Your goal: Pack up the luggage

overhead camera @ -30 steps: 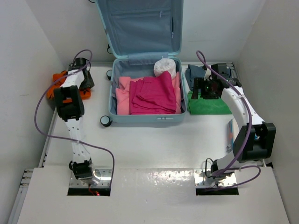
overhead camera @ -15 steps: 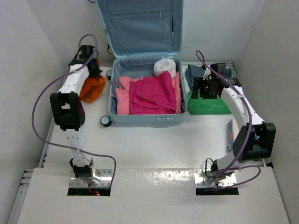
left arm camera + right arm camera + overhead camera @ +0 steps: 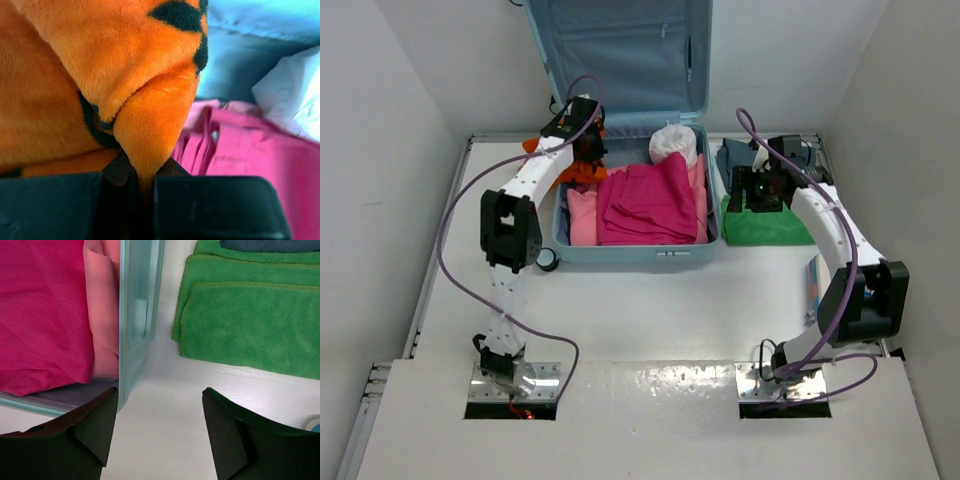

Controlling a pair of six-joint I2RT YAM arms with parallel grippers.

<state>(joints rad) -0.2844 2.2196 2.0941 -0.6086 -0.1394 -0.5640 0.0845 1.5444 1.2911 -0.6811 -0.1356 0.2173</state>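
Left gripper (image 3: 582, 150) is clamped on a fold of an orange plush cloth (image 3: 75, 75) with black markings. The wrist view shows the plush pinched tight between the two dark fingers.

It hangs over the upper-left corner of the luggage (image 3: 635, 255), so the open tub lies straight beneath it and spreads toward the lower right of the frame. The luggage sits at the top centre of the overhead view. Its base is flat on the table, and its lid stands upright against the back wall with the lining facing the arms.

Black wheels show on the left side, so I judge the wheeled end points to frame left and the long axis runs left to right. The hinge is along the far edge.

Folded pink clothes (image 3: 650, 205) fill most of the tub, and a white bag (image 3: 672, 143) sits in its upper-right corner. The free space looks to be the strip by the back wall, just under the cloth. Any lowering should therefore go down and slightly inward.

Right gripper (image 3: 760, 190) has its fingers apart and holds nothing. It hovers just outside the right wall, beside a green towel (image 3: 250, 315), so the left arm is the one placed for this drop.
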